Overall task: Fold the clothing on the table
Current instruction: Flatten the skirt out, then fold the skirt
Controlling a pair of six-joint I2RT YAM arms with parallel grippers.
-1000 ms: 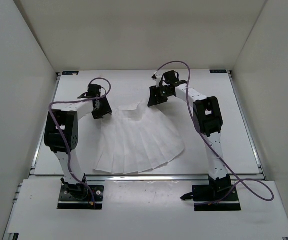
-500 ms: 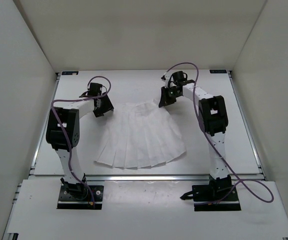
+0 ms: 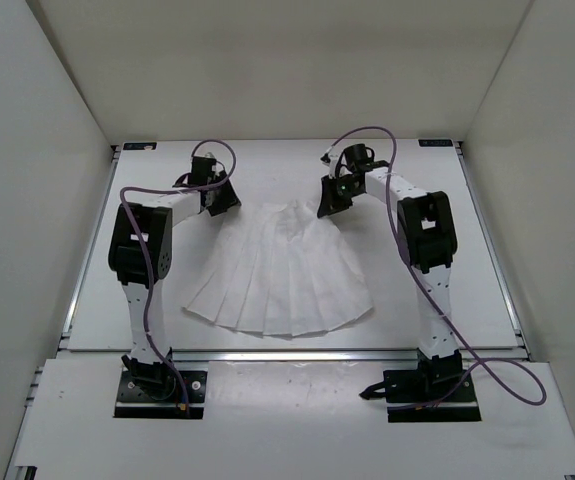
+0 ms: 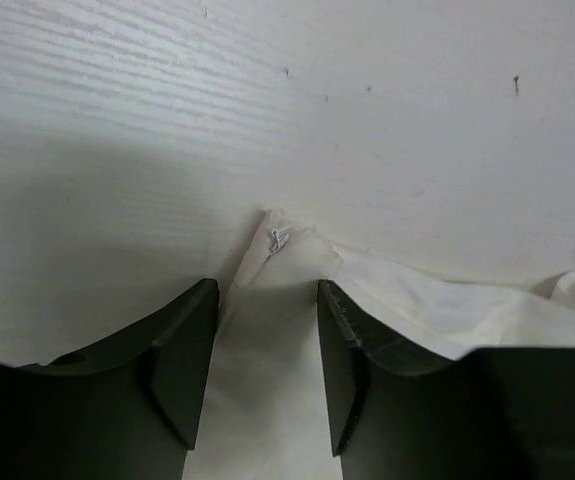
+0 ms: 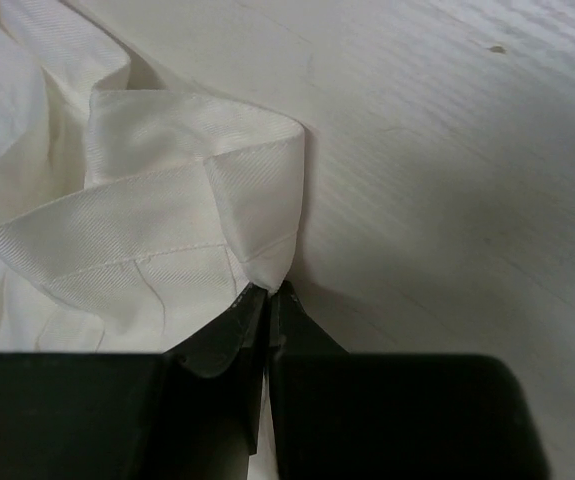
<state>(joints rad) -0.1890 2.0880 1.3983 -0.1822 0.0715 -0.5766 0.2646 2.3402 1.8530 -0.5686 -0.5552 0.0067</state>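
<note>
Over the last second our left arm (image 3: 172, 205) has swung inward from the skirt's left side to the left end of its waist. The right arm (image 3: 397, 195) has shifted only slightly, at the right end of the waist. With that, the skirt (image 3: 282, 275) has turned and straightened. Its hem leaned toward the near left before and now fans out more evenly toward the arm bases.

We see the skirt lying flat on the white surface (image 3: 447, 260) between the two arms. Its narrow waist points to the far edge and its wide pleated hem lies toward the near edge.

Our left jaws stand open. In the left wrist view the two dark fingers (image 4: 182, 350) sit apart, with the corner of the waist lying on the surface in the gap between them. The fingers do not press the cloth but only flank it.

Our right jaws are closed tight on the skirt. In the right wrist view their tips meet on the corner of a folded band of waist fabric. The fabric bunches up in loose folds just beyond the tips, and bare surface lies to the right of it.
</note>
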